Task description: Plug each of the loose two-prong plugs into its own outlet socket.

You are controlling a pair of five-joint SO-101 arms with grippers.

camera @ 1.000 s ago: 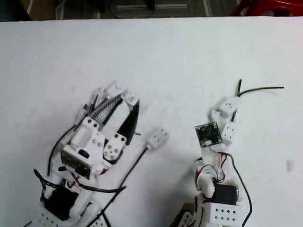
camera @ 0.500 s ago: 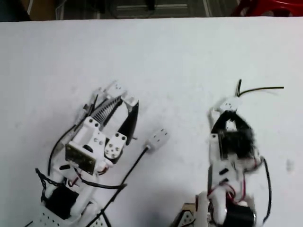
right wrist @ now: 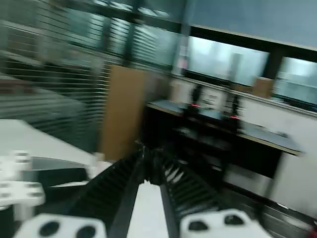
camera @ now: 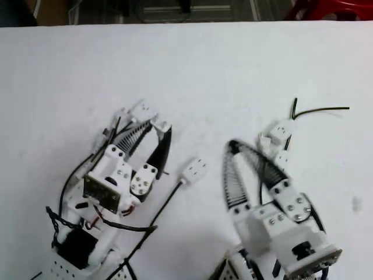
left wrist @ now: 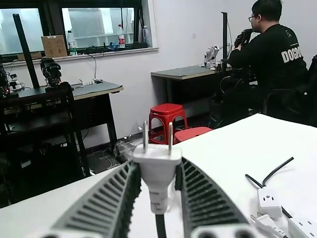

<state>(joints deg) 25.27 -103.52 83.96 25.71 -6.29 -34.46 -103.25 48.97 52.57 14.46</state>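
Bench: white top (camera: 233,64); office room behind, red stool (left wrist: 168,111).
Plug (left wrist: 157,161): white body, two metal prongs pointing away from the hand, dark cord at its base.
Left hand (left wrist: 157,168): clamped on the plug, near bench's left side.
Right hand (camera: 229,144): fingertips pressed together, nothing between them.
Outlet socket (camera: 194,169): white, on a black cable, lying between the arms.
Other sockets (camera: 281,131): just beside right hand, by a loose black cord (camera: 320,109); one by left hand's fingertips.

Left gripper (camera: 156,125) clamped, right gripper (camera: 231,144) closed

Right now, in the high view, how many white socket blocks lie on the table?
4 socket blocks: one mid-table, two beside the right gripper, one by the left gripper's fingertips. Others may be hidden.
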